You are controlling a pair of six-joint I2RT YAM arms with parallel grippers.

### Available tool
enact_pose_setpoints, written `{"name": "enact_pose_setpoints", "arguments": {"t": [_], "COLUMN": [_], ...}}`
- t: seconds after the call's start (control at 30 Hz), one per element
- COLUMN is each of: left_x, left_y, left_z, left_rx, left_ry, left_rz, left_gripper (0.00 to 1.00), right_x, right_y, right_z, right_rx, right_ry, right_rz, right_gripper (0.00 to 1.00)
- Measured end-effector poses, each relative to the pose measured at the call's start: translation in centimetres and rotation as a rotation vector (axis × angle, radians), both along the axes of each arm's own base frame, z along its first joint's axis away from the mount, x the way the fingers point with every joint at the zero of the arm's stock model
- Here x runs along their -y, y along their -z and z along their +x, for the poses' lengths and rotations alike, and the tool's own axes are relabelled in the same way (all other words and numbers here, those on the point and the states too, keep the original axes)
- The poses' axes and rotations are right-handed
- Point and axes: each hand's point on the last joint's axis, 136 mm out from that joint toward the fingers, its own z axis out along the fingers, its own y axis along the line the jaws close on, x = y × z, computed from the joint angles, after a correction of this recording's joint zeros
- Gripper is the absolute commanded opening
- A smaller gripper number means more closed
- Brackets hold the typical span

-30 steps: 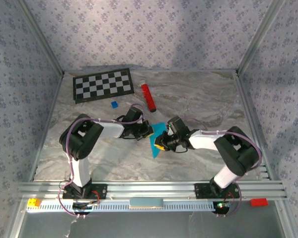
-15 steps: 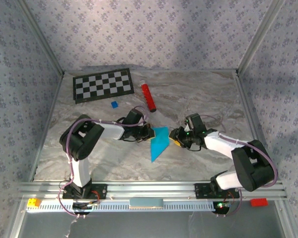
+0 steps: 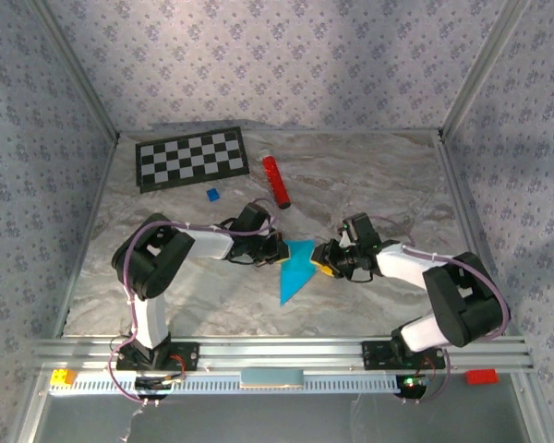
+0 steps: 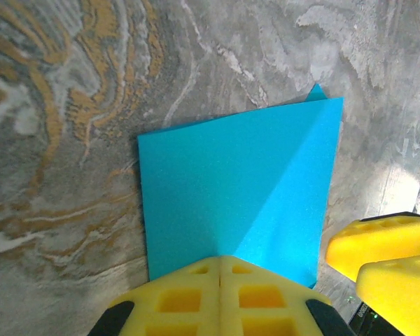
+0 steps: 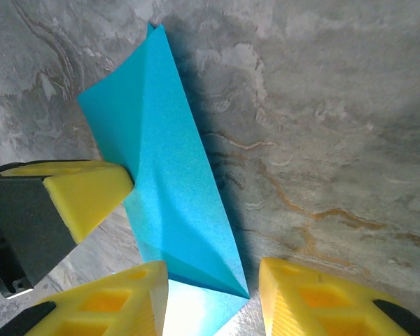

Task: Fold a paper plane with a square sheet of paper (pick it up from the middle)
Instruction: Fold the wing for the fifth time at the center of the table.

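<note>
One edge of the paper [image 4: 238,182] clenched in left claw [image 4: 220,269]; right claw [image 5: 210,273] released astride its tip, open table [image 5: 322,105] beyond.

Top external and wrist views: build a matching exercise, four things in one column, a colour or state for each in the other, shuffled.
1. left gripper
2. right gripper
3. cylinder
4. small block

A. dark blue
B. open, straddling a corner of the cyan paper
C. red
D. shut on the cyan paper

Pairs: 1-D, 2-B, 3-C, 4-A.
</note>
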Motion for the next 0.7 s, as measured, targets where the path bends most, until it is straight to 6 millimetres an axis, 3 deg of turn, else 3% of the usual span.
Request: {"name": "enact_pose_setpoints", "arguments": {"t": [0.7], "left_x": [0.03], "left_y": [0.02], "left_z": [-0.1], "left_rx": [-0.005], "left_ry": [0.001], "left_rz": [0.008], "left_gripper": [0.04], "right_x": [-0.58], "right_y": [0.66], "right_z": [0.27], "right_rx": [-0.009], "right_ry": [-0.057], "right_rz": [-0.007], "right_gripper": [0.41]}}
